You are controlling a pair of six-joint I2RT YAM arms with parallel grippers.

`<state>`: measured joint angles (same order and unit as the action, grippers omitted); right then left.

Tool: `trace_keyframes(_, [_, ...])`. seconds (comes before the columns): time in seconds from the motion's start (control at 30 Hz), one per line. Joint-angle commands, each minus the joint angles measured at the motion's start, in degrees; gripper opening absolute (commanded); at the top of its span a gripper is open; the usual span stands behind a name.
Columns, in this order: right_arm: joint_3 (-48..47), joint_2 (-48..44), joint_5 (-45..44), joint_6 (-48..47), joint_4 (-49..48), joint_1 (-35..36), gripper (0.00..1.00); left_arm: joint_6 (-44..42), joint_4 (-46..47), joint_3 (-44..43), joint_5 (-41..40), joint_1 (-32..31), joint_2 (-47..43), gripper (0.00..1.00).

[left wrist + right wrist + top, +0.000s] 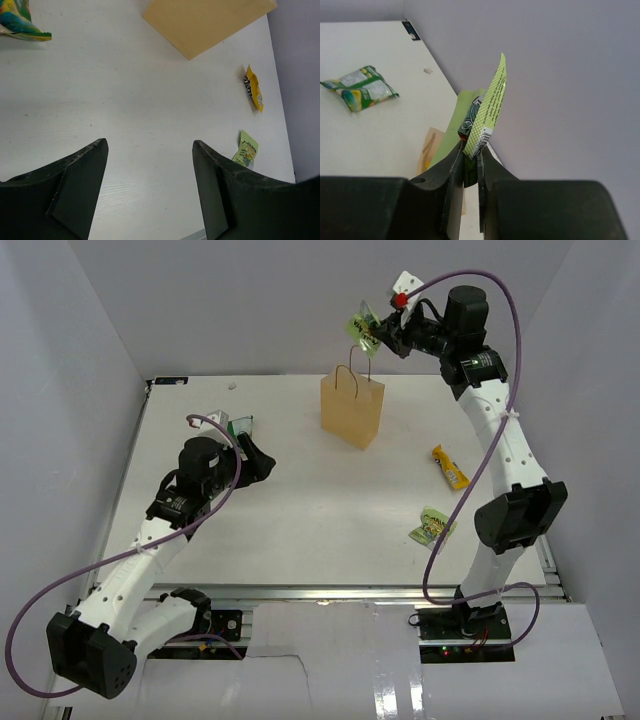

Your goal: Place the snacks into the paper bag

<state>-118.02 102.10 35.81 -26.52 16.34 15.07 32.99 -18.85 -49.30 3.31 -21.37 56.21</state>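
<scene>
We are looking across a white table (300, 530) from the side where the arms are mounted. Nearest us, on the right, a small flat green foil packet with pale print (432, 526) is lying on the table beside the right arm (510, 515). A little farther, on the left, our left gripper (262, 462) is hanging well above bare tabletop, its dark fingers (85, 170) spread wide and holding nothing. Across on the right, a narrow yellow-orange foil packet (450, 466) is lying flat, apart from the green one. Just beyond the left gripper, a second green foil packet with colourful print (240, 424) is resting on the table. Farther back, near the middle, the small tan kraft paper bag (352, 410) is standing upright, its thin loop handles (348, 375) rising from the top. Farthest away, our right gripper (375, 337) is raised in the air near those handles, its fingers almost together and pinching a third green foil packet (362, 328) by one edge; that packet is in the air, not in the bag.
</scene>
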Motion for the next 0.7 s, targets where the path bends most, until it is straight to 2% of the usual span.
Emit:
trace_keyframes(0.0, [-2.74,4.85,-4.44,-4.23,-1.40,-0.57,0.09,-0.30,-0.75,-0.27,-1.38,0.27,-1.89,0.79])
trace_keyframes(0.23, [-1.08,8.28,-3.21,-9.95,-2.01,-0.66,0.10,0.32,-1.10,0.43,-1.64,0.27,-2.59,0.79])
trace_keyframes(0.47, [9.98,5.91,-2.85,-12.94,-4.38,0.22,0.11,0.84,-1.19,0.69,-1.55,0.27,-2.24,0.79])
trace_keyframes(0.67, [13.60,5.73,-5.05,-14.00,-5.61,1.19,0.15,0.84,-0.14,0.52,-0.59,0.27,-0.66,0.79])
